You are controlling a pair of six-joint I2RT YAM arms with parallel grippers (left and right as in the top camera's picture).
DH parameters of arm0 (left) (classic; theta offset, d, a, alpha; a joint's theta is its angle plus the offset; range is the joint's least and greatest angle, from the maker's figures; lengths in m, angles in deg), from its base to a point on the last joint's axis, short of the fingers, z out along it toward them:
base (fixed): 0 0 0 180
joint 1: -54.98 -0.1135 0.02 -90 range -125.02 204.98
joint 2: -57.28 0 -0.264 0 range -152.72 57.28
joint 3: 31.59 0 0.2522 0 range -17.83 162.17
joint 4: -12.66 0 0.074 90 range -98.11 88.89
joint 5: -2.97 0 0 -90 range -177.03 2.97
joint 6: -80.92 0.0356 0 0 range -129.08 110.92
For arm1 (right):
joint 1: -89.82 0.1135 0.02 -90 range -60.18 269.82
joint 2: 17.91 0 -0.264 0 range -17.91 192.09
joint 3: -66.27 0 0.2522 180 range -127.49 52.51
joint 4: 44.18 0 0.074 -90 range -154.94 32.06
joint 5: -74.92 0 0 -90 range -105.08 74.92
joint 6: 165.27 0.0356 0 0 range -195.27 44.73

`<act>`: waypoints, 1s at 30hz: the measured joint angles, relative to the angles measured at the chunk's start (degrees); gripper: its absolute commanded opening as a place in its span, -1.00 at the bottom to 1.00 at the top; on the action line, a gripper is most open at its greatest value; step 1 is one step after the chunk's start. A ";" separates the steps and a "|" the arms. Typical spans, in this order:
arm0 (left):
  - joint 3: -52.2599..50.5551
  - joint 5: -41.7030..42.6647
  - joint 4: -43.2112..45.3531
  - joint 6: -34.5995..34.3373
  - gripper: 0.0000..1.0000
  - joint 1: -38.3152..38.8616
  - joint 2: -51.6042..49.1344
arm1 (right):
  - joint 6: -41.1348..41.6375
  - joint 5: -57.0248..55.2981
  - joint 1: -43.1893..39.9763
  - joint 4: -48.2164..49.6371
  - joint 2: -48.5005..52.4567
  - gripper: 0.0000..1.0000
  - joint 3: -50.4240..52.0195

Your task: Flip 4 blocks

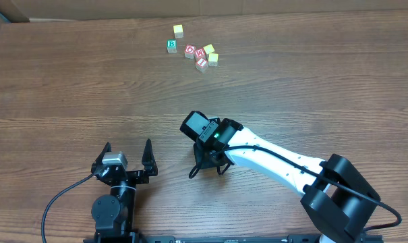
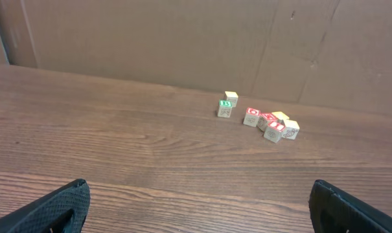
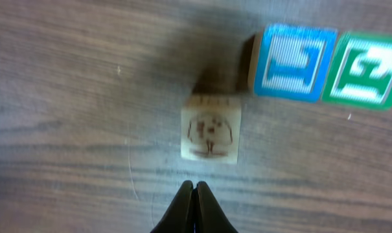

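In the right wrist view three blocks lie on the wooden table. A pale block (image 3: 210,134) shows a whitish face with a faint brown drawing. Up and to the right lie a blue-framed letter block (image 3: 296,63) and a green-framed letter block (image 3: 367,70), side by side and touching. My right gripper (image 3: 194,189) is shut with nothing in it, its tips just below the pale block and apart from it. From overhead the right gripper (image 1: 207,164) points down and hides these blocks. My left gripper (image 1: 128,158) (image 2: 202,213) stands wide open and empty near the front edge.
A cluster of several small letter cubes (image 1: 193,48) (image 2: 264,118) with red, green and yellow faces lies at the far side of the table. A cardboard wall (image 2: 183,39) stands behind them. The right arm (image 1: 284,169) stretches across the front right.
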 measured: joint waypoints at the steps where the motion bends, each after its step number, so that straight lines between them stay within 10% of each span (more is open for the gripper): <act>1: 0.00 0.00 0.00 0.00 1.00 0.00 0.00 | 0.04 0.37 0.00 -0.39 0.00 -0.92 0.00; 30: 0.00 0.00 0.00 0.00 0.99 0.00 0.00 | 1.49 -5.11 0.00 11.69 0.02 -0.86 8.09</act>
